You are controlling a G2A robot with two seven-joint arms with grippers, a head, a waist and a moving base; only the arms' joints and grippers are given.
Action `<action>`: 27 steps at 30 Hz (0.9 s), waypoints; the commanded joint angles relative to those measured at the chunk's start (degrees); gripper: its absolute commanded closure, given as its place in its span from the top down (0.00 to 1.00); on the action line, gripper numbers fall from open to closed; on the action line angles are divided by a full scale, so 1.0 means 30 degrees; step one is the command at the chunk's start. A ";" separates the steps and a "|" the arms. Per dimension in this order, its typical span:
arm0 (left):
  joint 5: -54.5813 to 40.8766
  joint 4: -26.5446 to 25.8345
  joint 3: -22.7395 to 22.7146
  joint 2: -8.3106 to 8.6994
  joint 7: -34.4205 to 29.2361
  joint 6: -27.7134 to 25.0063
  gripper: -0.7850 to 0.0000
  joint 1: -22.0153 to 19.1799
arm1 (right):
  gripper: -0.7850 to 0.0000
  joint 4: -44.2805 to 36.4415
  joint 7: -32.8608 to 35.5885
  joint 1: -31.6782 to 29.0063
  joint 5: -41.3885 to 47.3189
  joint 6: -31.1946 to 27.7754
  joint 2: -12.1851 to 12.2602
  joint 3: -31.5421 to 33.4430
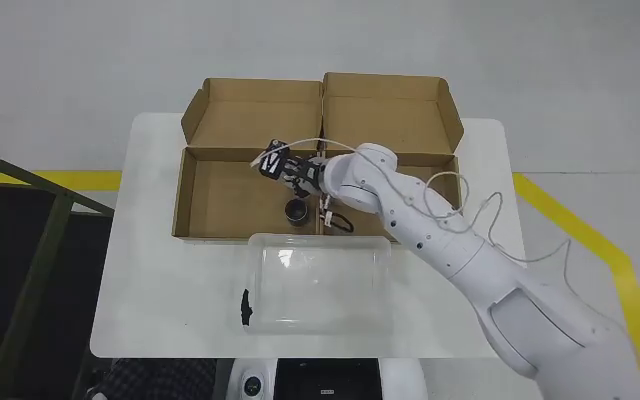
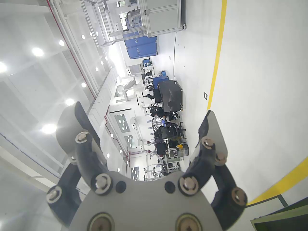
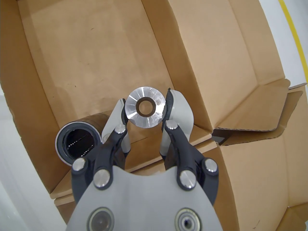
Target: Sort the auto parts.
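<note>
Nearest to us a clear plastic bin (image 1: 318,282) stands on the white table (image 1: 150,250), and a small black part (image 1: 243,308) lies on the table just beside the bin's left near corner. Behind the bin, two open cardboard boxes stand side by side. In the left box (image 1: 225,195) a black linear bearing (image 1: 296,211) sits near the wall next to the right box (image 1: 390,115). Above this left box the right gripper (image 1: 283,165) is closed on a silver metal ring (image 3: 145,110) — its two fingers press the rim from both sides. The left gripper (image 2: 143,111) is spread wide with nothing between its fingers — it points into the room.
</note>
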 commanded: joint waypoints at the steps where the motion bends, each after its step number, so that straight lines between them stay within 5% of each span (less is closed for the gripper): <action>1: 0.0001 0.0000 0.0000 0.0000 0.0000 0.0000 1.00 0.0000 | 0.00 0.0261 0.0130 0.0095 -0.0031 -0.0027 -0.0145 -0.0108; 6: 0.0001 0.0000 0.0000 0.0000 0.0000 0.0000 1.00 0.0000 | 0.00 0.0896 0.0356 0.0356 -0.0169 -0.0045 -0.0549 -0.0346; 11: 0.0001 0.0000 0.0000 0.0000 0.0000 0.0000 1.00 0.0000 | 0.14 0.1508 0.0571 0.0537 -0.0301 -0.0084 -0.0897 -0.0483; 18: 0.0001 0.0000 0.0000 0.0000 0.0000 0.0000 1.00 0.0000 | 0.17 0.2218 0.0676 0.0686 -0.0428 -0.0259 -0.1295 -0.0523; 22: 0.0001 0.0000 0.0000 0.0000 0.0000 0.0000 1.00 0.0000 | 0.31 0.2467 0.0759 0.0740 -0.0526 -0.0338 -0.1470 -0.0478; 27: 0.0001 0.0000 0.0000 0.0000 0.0000 0.0000 1.00 0.0000 | 0.36 0.2702 0.0789 0.0702 -0.0661 -0.0443 -0.1633 -0.0374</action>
